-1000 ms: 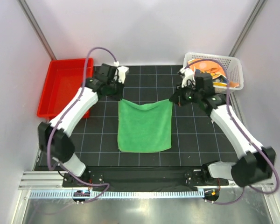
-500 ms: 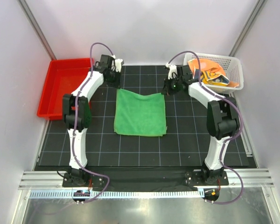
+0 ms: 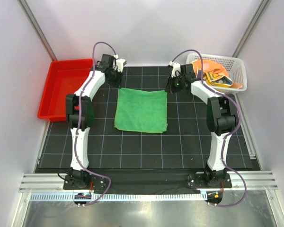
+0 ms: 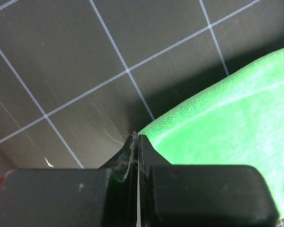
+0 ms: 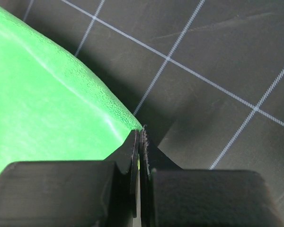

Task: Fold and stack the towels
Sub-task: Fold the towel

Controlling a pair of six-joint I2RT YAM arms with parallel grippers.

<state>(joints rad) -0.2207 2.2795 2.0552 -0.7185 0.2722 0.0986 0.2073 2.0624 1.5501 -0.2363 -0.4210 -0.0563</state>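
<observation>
Tray [image 3: 45, 101] sits at the table's [image 3: 194, 142] 10 o'clock, not in play. Left jaws: clenched on the green towel's [image 3: 141, 110] 11 o'clock corner. Its wrist view shows the tips pinched together with the cloth corner between them, and the towel runs off toward 2 o'clock from the tips. The towel lies spread mid-table, near square. Its far edge runs 9-to-3 between the two jaws, and its body lies toward 6 o'clock from both. Right jaws: clenched on the 1 o'clock corner, with the cloth fanning to 10 o'clock in its wrist view. There is shadow under both corners, so they look slightly off the table. Neither arm is nearer; each owns one corner. The next move is likely laying both corners down at 12 o'clock and letting go in step, else the edge skews. Other towels [image 3: 212, 72] are bunched in the basket [image 3: 242, 78] at 2 o'clock.
</observation>
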